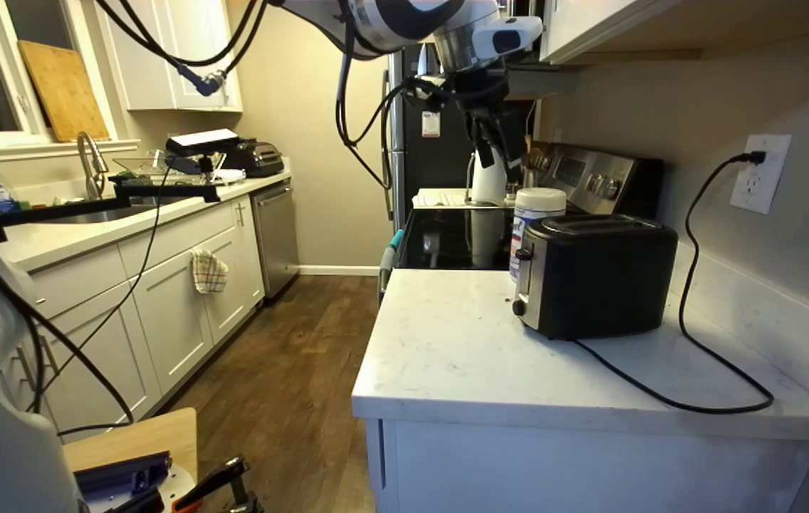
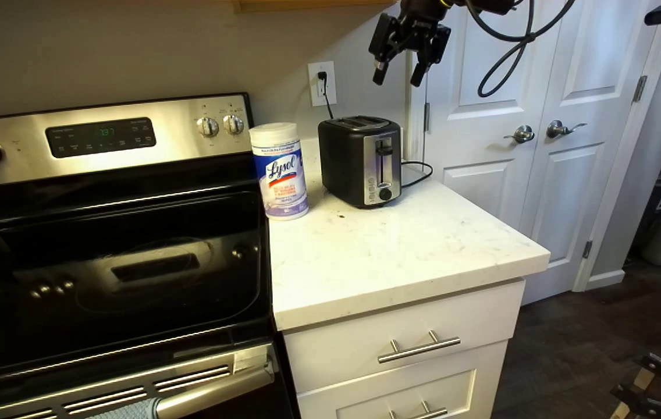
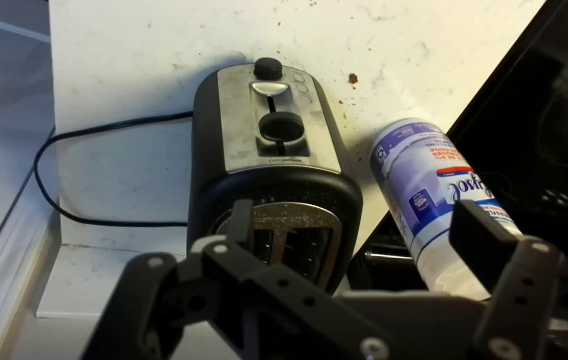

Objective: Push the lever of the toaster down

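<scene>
The black toaster (image 1: 604, 281) with a silver end panel stands on the white counter; it also shows in an exterior view (image 2: 343, 160) and in the wrist view (image 3: 284, 185). Its lever (image 2: 386, 150) is a dark knob near the top of the vertical slot; the lever also shows in the wrist view (image 3: 281, 126) and in an exterior view (image 1: 523, 254). My gripper (image 2: 398, 80) is open and empty, above the toaster and apart from it. In the wrist view the gripper (image 3: 355, 217) has one finger over the toaster's top and the other over the wipes canister. Nothing hides the lever.
A Lysol wipes canister (image 2: 281, 174) stands beside the toaster, near the stove (image 2: 132, 262). The black power cord (image 1: 696, 406) loops over the counter (image 1: 447, 342) to the wall outlet (image 1: 760, 174). An upper cabinet (image 1: 625, 28) hangs above. A dial (image 3: 268, 68) sits below the lever.
</scene>
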`<move>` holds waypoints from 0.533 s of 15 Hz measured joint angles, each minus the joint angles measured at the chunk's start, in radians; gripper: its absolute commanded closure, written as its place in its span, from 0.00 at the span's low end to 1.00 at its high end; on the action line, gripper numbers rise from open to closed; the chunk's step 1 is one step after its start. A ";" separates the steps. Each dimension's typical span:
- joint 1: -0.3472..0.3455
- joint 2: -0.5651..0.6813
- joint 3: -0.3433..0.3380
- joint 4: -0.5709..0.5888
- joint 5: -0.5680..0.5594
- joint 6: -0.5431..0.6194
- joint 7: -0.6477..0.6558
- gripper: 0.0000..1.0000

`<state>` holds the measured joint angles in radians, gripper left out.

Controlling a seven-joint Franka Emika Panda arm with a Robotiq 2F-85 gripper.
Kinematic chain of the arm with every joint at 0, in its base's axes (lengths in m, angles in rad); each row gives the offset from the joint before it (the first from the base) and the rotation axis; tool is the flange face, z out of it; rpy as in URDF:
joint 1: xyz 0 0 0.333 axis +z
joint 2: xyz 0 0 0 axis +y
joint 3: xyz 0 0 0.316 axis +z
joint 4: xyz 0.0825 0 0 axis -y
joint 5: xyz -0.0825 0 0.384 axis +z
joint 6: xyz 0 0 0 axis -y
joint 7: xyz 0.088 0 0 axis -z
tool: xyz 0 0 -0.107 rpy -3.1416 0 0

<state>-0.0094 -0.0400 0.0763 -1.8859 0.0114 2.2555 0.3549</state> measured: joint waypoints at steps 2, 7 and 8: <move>0.000 0.018 -0.002 0.001 0.000 -0.003 0.000 0.27; 0.003 0.108 -0.006 0.047 0.000 -0.067 0.000 0.61; 0.003 0.125 -0.009 0.061 0.000 -0.078 0.002 0.66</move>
<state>-0.0060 0.0848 0.0672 -1.8253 0.0114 2.1776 0.3567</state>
